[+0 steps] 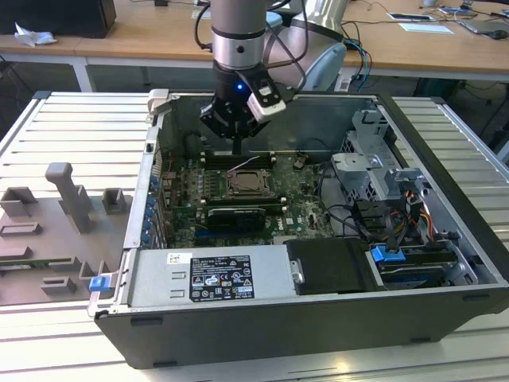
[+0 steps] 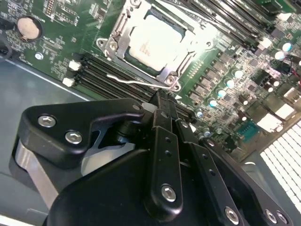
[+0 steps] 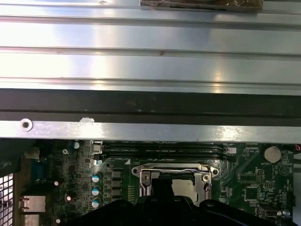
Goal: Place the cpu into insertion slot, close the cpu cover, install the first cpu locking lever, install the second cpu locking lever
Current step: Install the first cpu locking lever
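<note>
The cpu [image 2: 151, 41], pale silver-beige, lies flat in the insertion slot [image 1: 232, 185] on the green board. The cpu cover [image 2: 181, 60], a silver frame, lies down around it. A thin wire locking lever [image 2: 134, 82] runs along the socket edge nearest the gripper and stands slightly off the board. My gripper [image 2: 162, 99] hovers just beside that edge, fingers pressed together with nothing between them. In the exterior view the gripper [image 1: 238, 150] hangs just behind the socket. In the first wrist view the gripper [image 3: 162, 184] overlaps part of the cpu [image 3: 184, 186].
Black memory slots [image 2: 101, 70] lie between the socket and the case wall. The case's metal wall [image 3: 150, 129] rises close behind. A black card [image 1: 232, 216], a drive cage [image 1: 370, 171] and cables [image 1: 358, 215] crowd the case's other sides.
</note>
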Available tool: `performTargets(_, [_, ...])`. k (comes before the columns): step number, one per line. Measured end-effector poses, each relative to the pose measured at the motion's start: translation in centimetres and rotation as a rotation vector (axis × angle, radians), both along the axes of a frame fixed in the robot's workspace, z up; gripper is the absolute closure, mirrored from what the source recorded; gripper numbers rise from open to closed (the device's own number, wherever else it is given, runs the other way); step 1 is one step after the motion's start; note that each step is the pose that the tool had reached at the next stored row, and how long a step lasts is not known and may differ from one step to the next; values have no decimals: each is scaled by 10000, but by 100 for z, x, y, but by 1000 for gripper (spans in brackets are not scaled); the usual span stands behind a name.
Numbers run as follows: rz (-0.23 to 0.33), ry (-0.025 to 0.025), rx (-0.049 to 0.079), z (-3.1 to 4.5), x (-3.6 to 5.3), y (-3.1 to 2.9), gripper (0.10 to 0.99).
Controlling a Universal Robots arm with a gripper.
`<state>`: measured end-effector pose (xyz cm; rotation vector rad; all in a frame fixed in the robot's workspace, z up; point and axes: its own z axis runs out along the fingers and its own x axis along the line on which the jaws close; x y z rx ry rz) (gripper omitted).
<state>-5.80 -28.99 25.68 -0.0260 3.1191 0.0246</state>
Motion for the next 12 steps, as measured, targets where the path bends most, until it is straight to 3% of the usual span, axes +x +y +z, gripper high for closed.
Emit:
performTargets(3, [0, 1, 51, -1, 1, -3, 980])
performTargets(5, [-16, -4, 294, -21, 2, -8, 980])
performTargets(9, [-27, -2, 334, -74, 9, -10, 980])
performTargets(12, [-26, -4, 607, -84, 34, -9, 980])
